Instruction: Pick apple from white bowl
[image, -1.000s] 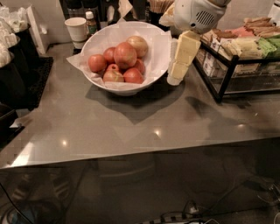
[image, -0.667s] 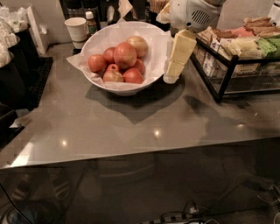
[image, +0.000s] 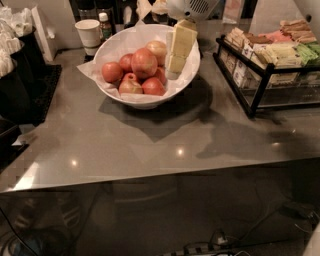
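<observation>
Red apples (image: 144, 63) in white bowl (image: 148, 102) under end effector (image: 175, 64)

High camera looks down at counter (image: 150, 145), claw (image: 173, 69) over white bowl (image: 150, 102).

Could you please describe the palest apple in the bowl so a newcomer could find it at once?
On the grey countertop stands a wide white bowl lined with crinkled paper, piled with apples. The pale yellowish apple sits at the back of the pile, right beside the cream-coloured gripper hanging over the bowl. Its neighbours are all red.
</observation>
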